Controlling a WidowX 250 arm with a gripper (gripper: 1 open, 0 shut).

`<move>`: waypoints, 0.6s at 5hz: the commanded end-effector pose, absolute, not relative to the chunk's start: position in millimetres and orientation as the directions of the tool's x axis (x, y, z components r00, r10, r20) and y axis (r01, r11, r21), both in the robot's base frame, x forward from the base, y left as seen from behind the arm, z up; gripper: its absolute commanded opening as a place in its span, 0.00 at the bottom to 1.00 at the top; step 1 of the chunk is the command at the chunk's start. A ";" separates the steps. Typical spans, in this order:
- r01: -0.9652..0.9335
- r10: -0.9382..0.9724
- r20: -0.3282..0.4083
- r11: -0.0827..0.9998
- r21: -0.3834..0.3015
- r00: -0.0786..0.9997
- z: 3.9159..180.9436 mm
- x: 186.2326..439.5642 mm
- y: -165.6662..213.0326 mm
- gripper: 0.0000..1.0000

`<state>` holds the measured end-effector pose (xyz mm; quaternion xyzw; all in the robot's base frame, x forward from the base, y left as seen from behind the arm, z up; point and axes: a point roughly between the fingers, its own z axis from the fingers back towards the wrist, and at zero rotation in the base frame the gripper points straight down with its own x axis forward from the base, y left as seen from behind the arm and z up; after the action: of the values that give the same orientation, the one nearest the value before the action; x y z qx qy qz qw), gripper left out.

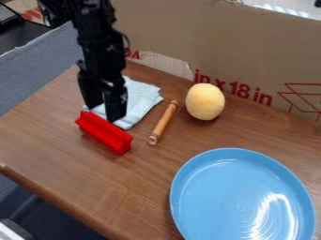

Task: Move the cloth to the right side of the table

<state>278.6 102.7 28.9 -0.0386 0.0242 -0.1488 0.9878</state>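
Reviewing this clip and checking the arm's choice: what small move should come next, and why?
Probably lower the gripper a little and close it on the cloth. It hangs open over the cloth's near left part, just behind the red block, and the cloth lies on the left of the table, away from its goal.
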 end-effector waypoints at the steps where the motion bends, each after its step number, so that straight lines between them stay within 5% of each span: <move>1: 0.289 -0.289 0.023 0.957 -0.035 0.957 36.9 297.7 123.0 1.00; 2: 0.293 -0.292 0.038 0.956 -0.024 0.956 61.8 286.0 124.9 1.00; 3: 0.282 -0.281 0.037 0.959 -0.038 0.959 67.7 269.2 130.2 1.00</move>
<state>265.0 125.6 49.3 -0.0410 0.0099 -0.1410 0.9891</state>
